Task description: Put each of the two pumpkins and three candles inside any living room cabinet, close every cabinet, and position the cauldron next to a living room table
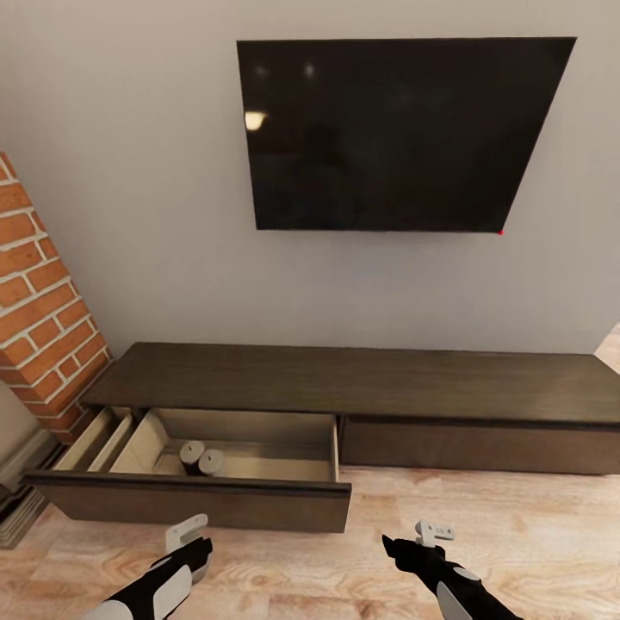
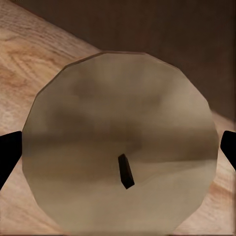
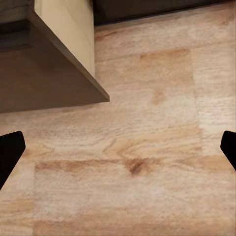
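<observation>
The cabinet (image 1: 344, 379) is a long, low, dark-brown unit against the wall. Its left drawer (image 1: 189, 504) is pulled out, and two candles (image 1: 191, 450) (image 1: 212, 462) stand side by side on its pale floor. My left gripper (image 1: 191, 538) hovers over the floor just in front of that drawer, open around a third candle (image 2: 118, 123). That candle's pale top and dark wick span the gap between the fingertips (image 2: 10, 152). My right gripper (image 1: 413, 538) hangs open over bare floorboards beside the drawer's right corner (image 3: 73, 73). The pumpkins and the cauldron are out of view.
A black TV (image 1: 405, 133) hangs on the wall above the unit. The unit's right drawer front (image 1: 478, 446) is shut. A brick column (image 1: 43, 319) with a grey stepped base (image 1: 17, 508) stands at the left. Wooden floor (image 1: 517, 534) stretches to the right.
</observation>
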